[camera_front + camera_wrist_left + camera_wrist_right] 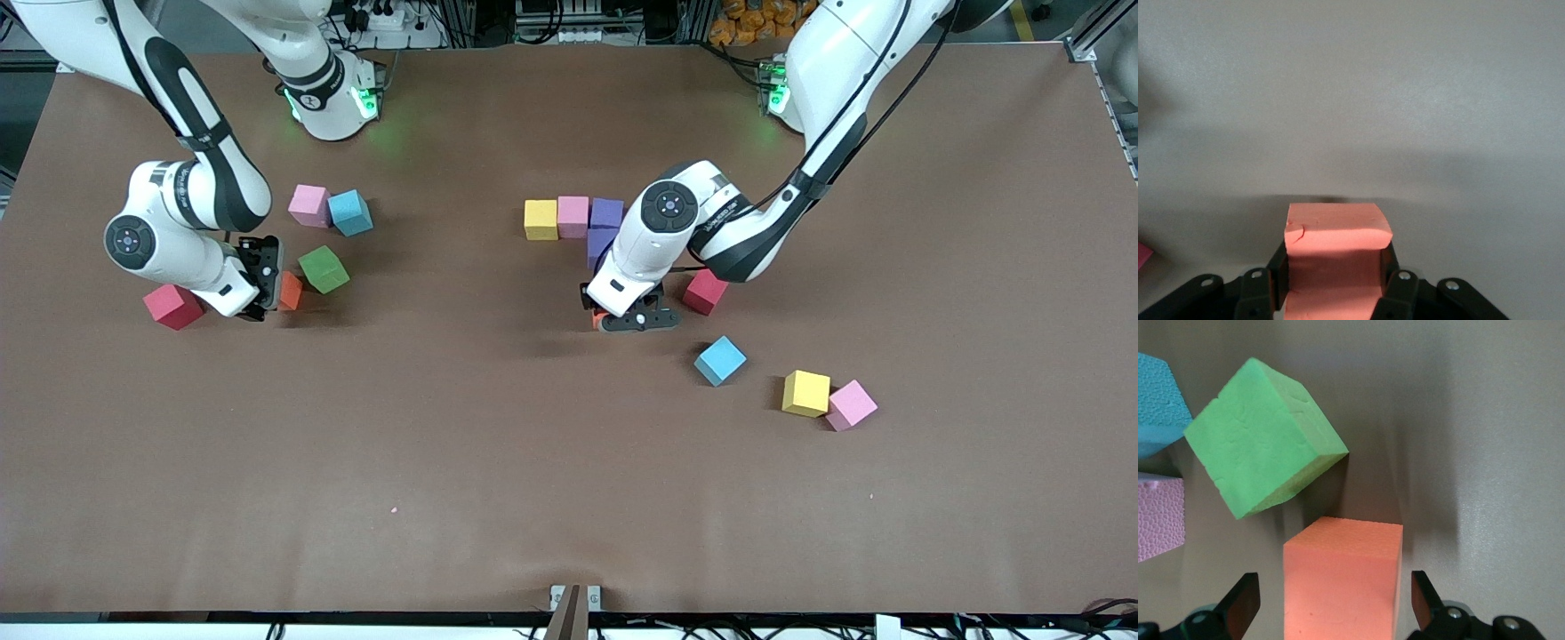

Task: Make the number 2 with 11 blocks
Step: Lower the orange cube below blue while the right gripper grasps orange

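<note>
Four blocks (pixel 573 216) of the number 2 are laid — seven remain. The left gripper (pixel 633 320) clenches an orange block (pixel 1337 257) beside the purple column; the right gripper (pixel 1335 603) straddles another orange block (pixel 1341 580), jaws wide.

The green block (pixel 1265 437) crowds the orange block (pixel 1341 580) between the right hand's (pixel 1335 603) spread fingers.

Coloured blocks (pixel 573 217) scattered, four joined.
</note>
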Motion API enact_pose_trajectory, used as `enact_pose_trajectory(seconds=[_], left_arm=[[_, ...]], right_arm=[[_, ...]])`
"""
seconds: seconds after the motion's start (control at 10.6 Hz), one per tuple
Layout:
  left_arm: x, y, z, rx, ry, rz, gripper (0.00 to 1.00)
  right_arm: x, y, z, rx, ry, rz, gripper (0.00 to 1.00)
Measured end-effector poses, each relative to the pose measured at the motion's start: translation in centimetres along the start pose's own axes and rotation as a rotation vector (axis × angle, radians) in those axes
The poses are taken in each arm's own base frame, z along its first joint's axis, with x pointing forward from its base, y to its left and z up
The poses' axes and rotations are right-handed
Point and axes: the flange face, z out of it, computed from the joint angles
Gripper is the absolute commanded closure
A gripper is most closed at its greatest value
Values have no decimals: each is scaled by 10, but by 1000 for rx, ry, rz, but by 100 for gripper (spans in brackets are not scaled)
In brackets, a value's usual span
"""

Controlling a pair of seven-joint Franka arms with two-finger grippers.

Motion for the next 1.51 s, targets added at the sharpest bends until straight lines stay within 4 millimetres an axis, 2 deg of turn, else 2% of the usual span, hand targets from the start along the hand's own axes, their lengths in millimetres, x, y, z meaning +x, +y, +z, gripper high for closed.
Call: enact_pose_trajectory(seconds=[0.19,0.28,0.85,1.32,1.41,1.51], left_arm=[[4,-2,-2,-7,8,-7,54],[4,-3,-2,-11,10,-8,54],[-21,-12,23,10,-2,42,54],[-27,-12,27,15,-8,52,55],[-29,-11,28,16,-9,54,55],[-32,-11,29,18,-13,59,55]], right_arm=[[1,1,-1,-9,1,-1,13],[1,2,0,-16,2,-1,16],[1,2,9,-7,9,2,20],[-8,1,9,-6,22,32,21],[-9,1,9,-6,26,39,25],[-9,1,9,-6,28,41,37]])
